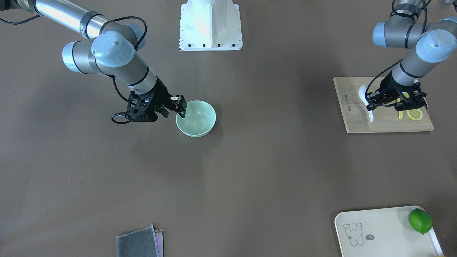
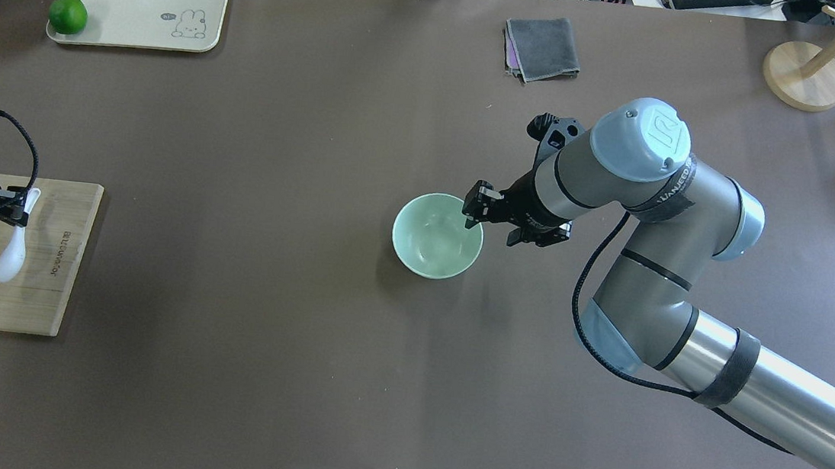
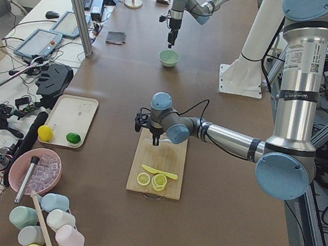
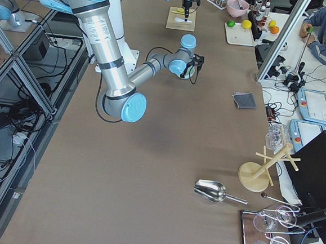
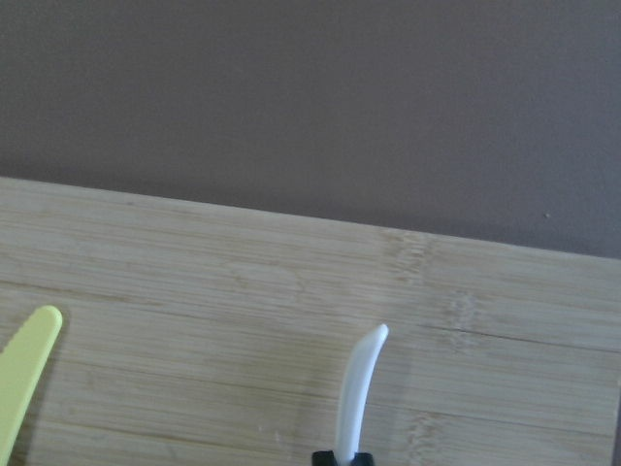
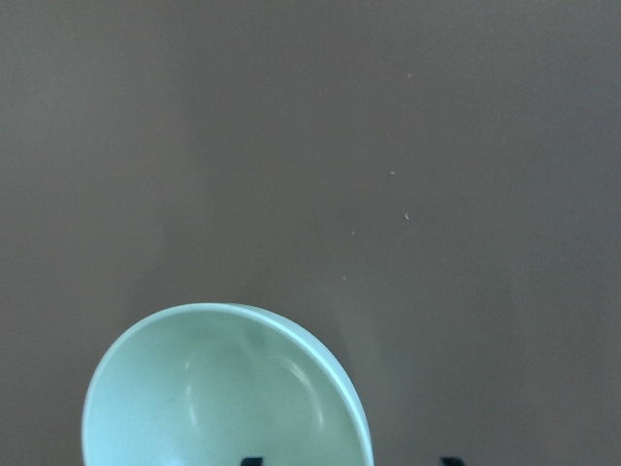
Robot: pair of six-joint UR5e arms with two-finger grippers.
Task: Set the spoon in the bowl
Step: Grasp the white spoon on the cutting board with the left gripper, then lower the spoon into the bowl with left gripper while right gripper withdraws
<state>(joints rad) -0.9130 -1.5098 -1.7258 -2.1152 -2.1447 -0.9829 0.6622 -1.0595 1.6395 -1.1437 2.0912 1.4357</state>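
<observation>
Left gripper [image 2: 18, 205] is pinched narrow on the handle of the spoon [image 2: 11, 257], so the grasp looks made. The spoon hangs over the cutting board [image 2: 37, 290], near the board's edge that faces the bowl, with its scoop end toward my base and the handle tip pointing away. Whether the scoop has cleared the wood I cannot tell; my wrist view shows only a faint shadow beside the handle. I hold it by the handle, I judge, so the scoop can lead into the bowl and drop free when I let go. The yellow knife [image 5: 24, 374] lies further in on the board, apart from the spoon, so the grip has not caught it. The lemon slices [image 1: 415, 114] sit at the board's far end.

My right gripper [image 1: 174, 110] stands spread, one finger over the bowl [image 2: 417, 242] and one beside it, both above the rim and the rim not clamped. That reads as letting go of the bowl. The bowl is empty and well apart from the board, so a long carry away from the board remains.
</observation>
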